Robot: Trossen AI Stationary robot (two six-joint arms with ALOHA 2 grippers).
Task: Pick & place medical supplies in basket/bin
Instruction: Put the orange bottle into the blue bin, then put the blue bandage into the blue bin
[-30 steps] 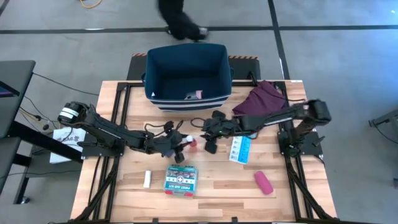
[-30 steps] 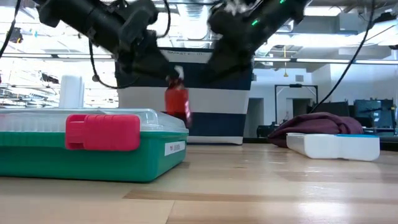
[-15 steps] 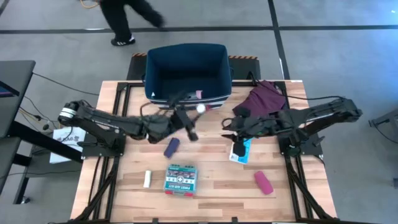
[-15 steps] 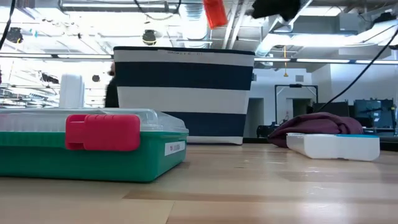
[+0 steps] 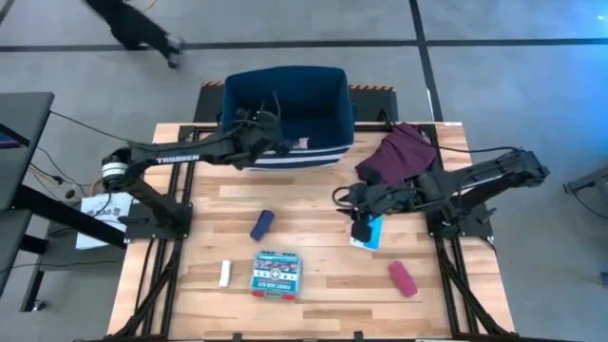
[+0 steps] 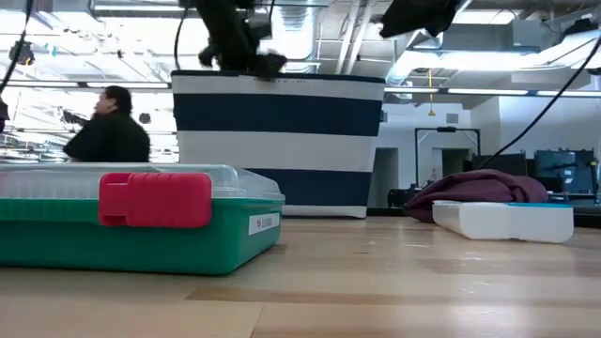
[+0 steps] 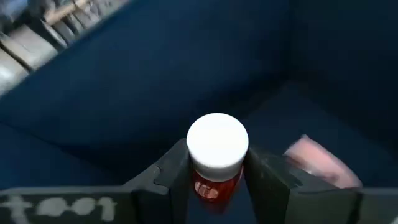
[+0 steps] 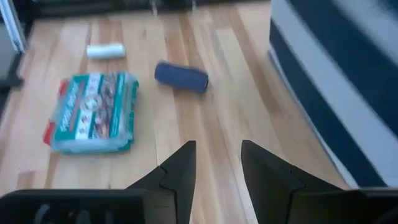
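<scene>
While the left hand (image 7: 217, 177) holds the red bottle (image 7: 216, 155) over the open bin (image 5: 285, 100), a pink item (image 7: 320, 163) already lies inside. Still out on the desk (image 5: 323, 285) are the green first-aid box (image 5: 275, 275), blue tube (image 5: 261, 225), white stick (image 5: 225, 274), pill strip (image 5: 370, 231) and pink oblong (image 5: 402, 278). The right hand (image 8: 216, 163) hovers empty, fingers apart, near the strip.

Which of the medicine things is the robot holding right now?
The red bottle with the white cap. The left gripper's fingers pinch it above the navy bin; one pink item lies in the bin, the other items loose on the table.
</scene>
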